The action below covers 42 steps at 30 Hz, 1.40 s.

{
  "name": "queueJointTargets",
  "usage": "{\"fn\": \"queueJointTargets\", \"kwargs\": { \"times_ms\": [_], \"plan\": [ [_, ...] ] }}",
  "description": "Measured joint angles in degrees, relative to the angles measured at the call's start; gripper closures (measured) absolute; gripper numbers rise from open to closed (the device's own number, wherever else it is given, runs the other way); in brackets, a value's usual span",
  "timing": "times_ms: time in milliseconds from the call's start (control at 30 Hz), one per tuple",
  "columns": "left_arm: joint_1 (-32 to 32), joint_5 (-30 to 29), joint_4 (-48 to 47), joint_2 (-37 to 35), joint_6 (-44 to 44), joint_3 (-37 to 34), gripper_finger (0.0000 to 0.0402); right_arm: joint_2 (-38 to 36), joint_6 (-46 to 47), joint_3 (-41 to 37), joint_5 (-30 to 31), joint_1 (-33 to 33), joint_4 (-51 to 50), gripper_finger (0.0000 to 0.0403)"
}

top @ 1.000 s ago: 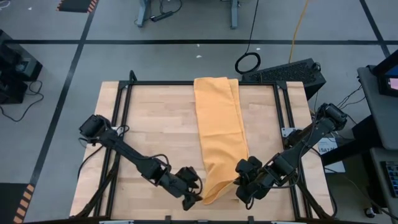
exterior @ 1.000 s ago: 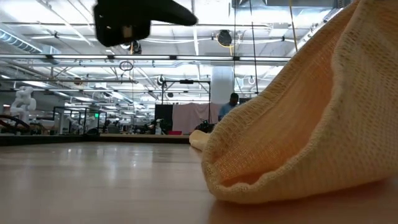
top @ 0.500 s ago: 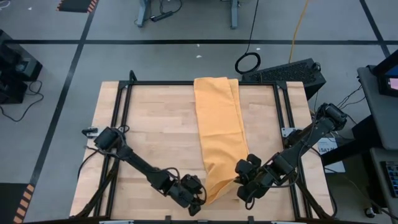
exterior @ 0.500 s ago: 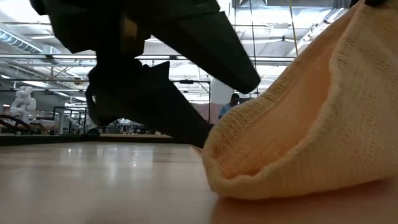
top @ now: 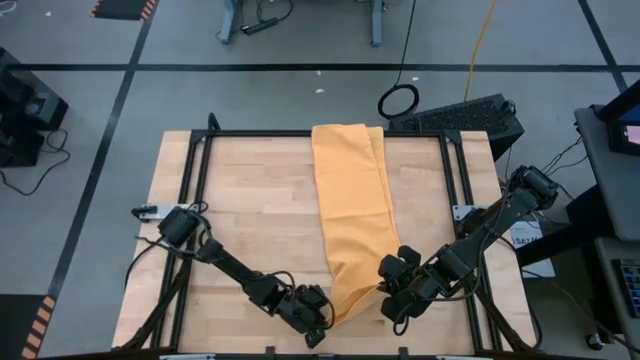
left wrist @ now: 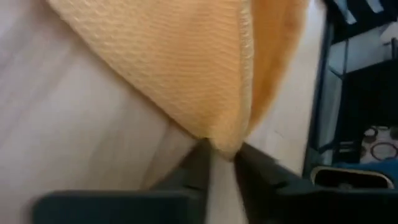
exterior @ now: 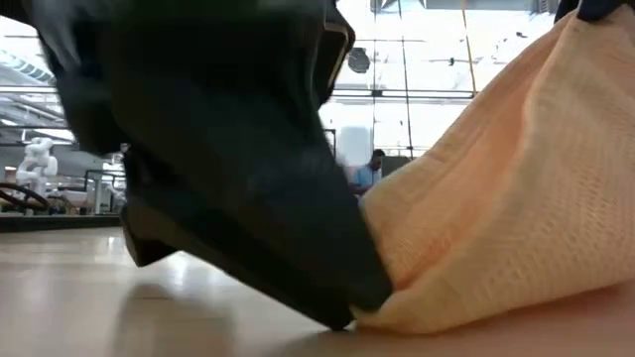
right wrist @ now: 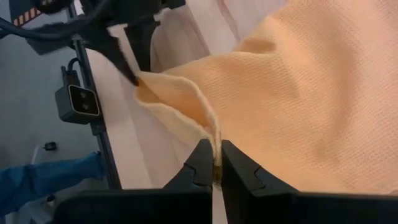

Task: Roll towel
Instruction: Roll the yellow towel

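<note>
A plain orange-yellow woven cloth towel (top: 354, 222) lies as a long strip down the middle of a pale wooden bench (top: 250, 210), running from the far edge, where it just overhangs, toward the near edge, where it narrows and lifts off the wood. Both dark two-finger grippers meet at that near end. The left gripper (top: 318, 322) sits close to the near edge, just left of the towel's tip, its arm stretching back toward the bench's left side. In the left wrist view its two dark fingers (left wrist: 194, 169) pinch the very corner of the cloth (left wrist: 186, 68), with only a thin fold between them. The right gripper (top: 388, 288) sits on the towel's right side, a little farther from the near edge, its arm reaching back toward the bench's right edge. In the right wrist view its fingers (right wrist: 200, 165) are squeezed together on the towel's hemmed edge (right wrist: 298, 106), holding it raised. Seen level with the bench top, the lifted towel (exterior: 506, 198) rises in a steep mound, its low tip tucked under the dark left gripper (exterior: 349, 302), which touches the wood. A black metal frame (top: 195, 190) borders the bench.
</note>
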Motion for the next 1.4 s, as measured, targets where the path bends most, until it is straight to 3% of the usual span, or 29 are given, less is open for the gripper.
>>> {"fn": "queueJointTargets", "kwargs": {
  "times_ms": [67,233,367,567,700,800,900,1033,1133,1233,1300,1400],
  "plan": [
    [0.61,0.08,0.09,-0.13,-1.39,-0.02,0.0384,0.00,0.02,0.00,0.02,-0.21,-0.19,0.0403],
    [1.13,-0.18,0.01,-1.55,-1.49,-0.02,0.0395,0.00,0.46,0.00,-0.09,-0.59,-0.39,0.0403],
    [1.09,-0.10,-6.17,-5.80,-1.45,-0.02,0.0398,0.00,0.69,0.00,-0.27,-0.76,-0.79,0.0403],
    [1.84,-6.25,-23.43,-19.64,1.30,-0.02,0.0399,-2.40,1.70,0.32,0.00,-5.44,0.11,0.0403],
    [5.37,-15.12,-33.89,-30.15,6.74,-0.02,0.0400,-6.97,-2.99,2.34,5.52,-12.12,0.40,0.0403],
    [11.07,-18.57,-37.13,-37.47,14.98,-0.02,0.0400,-11.11,-10.36,4.63,11.52,-19.92,1.06,0.0403],
    [18.96,-21.44,-34.93,-43.85,25.29,-0.02,0.0401,-14.66,-22.62,6.84,15.23,-28.66,7.34,0.0403],
    [30.26,-22.07,-20.68,-50.31,41.17,-0.02,0.0401,-16.83,-41.40,8.76,14.46,-38.49,25.50,0.0403],
    [37.72,-17.71,-2.88,-53.17,50.55,-0.02,0.0401,-16.65,-53.15,9.91,10.14,-43.90,42.68,0.0403],
    [43.31,-9.93,13.55,-53.58,53.05,1.33,0.0401,-15.59,-60.54,11.85,3.72,-46.87,56.69,0.0403],
    [45.49,-5.02,15.37,-53.49,52.55,4.20,0.0401,-15.00,-61.29,13.61,1.74,-47.42,59.12,0.0403],
    [46.24,-0.25,6.17,-53.60,51.30,8.94,0.0401,-14.84,-57.83,15.26,0.73,-47.20,52.99,0.0403]
  ]
}}
